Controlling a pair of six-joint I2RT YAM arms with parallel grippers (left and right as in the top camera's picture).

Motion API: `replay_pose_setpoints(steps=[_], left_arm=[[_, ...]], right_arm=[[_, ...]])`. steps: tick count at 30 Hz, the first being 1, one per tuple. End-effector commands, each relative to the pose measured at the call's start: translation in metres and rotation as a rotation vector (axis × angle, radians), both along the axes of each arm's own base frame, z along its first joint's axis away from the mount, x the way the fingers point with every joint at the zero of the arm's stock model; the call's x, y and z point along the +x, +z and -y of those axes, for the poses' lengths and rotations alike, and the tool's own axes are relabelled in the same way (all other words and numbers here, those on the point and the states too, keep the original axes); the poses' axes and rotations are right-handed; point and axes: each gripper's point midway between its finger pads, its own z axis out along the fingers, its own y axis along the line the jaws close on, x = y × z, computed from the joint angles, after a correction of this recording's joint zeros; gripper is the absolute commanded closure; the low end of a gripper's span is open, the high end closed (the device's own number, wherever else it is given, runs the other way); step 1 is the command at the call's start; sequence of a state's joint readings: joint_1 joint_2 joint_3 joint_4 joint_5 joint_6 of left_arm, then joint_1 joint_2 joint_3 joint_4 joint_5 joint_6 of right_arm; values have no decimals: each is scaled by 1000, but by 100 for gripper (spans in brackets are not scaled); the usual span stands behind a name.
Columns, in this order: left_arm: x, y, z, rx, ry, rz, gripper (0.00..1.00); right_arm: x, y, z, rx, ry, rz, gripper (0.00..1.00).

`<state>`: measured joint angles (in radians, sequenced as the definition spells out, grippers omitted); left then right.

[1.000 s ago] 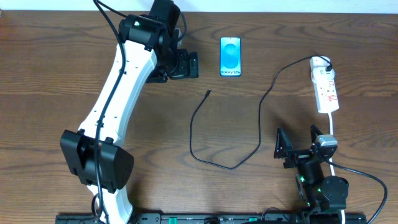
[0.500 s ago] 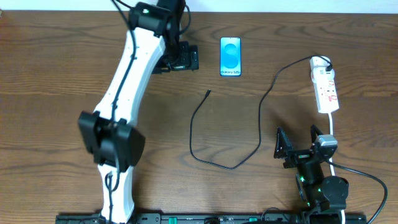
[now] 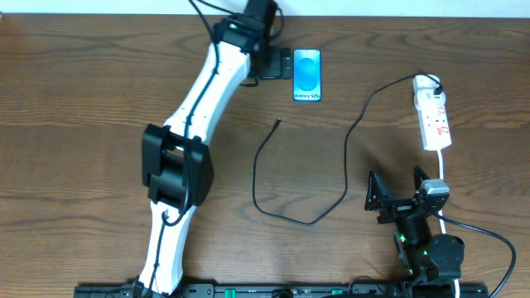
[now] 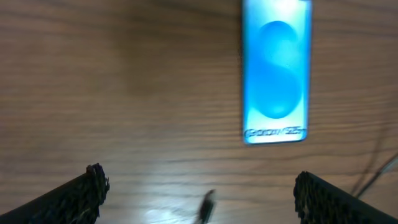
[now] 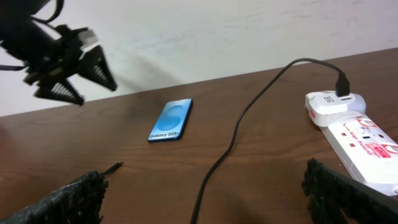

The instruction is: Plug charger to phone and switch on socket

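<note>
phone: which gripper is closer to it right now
Left. The left gripper hangs open right beside the phone, along its long edge. The right gripper sits near the front edge of the table, far from it, with the charger looped between them.

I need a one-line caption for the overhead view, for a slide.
Left gripper hovers open beside the phone; the charger lies loose on the table, its other end at the socket.

Setting: robotics lab bench. Evidence: two robot arms, left arm [image 3: 207,91] and right arm [image 3: 422,240], mounted on a black rail [image 3: 273,291] at the near edge of a wood-grain table [image 3: 83,124]. A plain off-white wall [image 5: 217,31] stands behind. The phone [image 3: 306,74] and socket [image 3: 435,116] are laid out as test pieces.
</note>
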<state>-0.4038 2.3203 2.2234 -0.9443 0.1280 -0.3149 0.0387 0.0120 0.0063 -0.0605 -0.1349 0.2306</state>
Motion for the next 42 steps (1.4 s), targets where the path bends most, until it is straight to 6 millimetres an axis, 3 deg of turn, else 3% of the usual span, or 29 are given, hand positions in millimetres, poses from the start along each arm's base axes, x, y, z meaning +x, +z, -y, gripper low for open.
replay_pose_setpoints(steps=[1,8,15,27,31,38,42], left_arm=[[0,-19,27,6,-41,10,2],[11,-59,66,59,-76,87,2],[18,-71,99,22,-114,153,2],[26,-103,87,144,-65,179,2],[26,-112,97,141,-74,196,2],[20,-109,121,118,-106,229,2],[21,-109,118,128,-94,233,2]], right_arm=[[0,0,-1,8,4,-1,1],[0,0,-1,8,4,-1,1],[0,0,-1,8,4,-1,1],[0,0,-1,8,4,-1,1],[0,0,-1,8,4,-1,1],[0,0,-1,8,4,-1,1],[0,0,-1,8,4,-1,1]])
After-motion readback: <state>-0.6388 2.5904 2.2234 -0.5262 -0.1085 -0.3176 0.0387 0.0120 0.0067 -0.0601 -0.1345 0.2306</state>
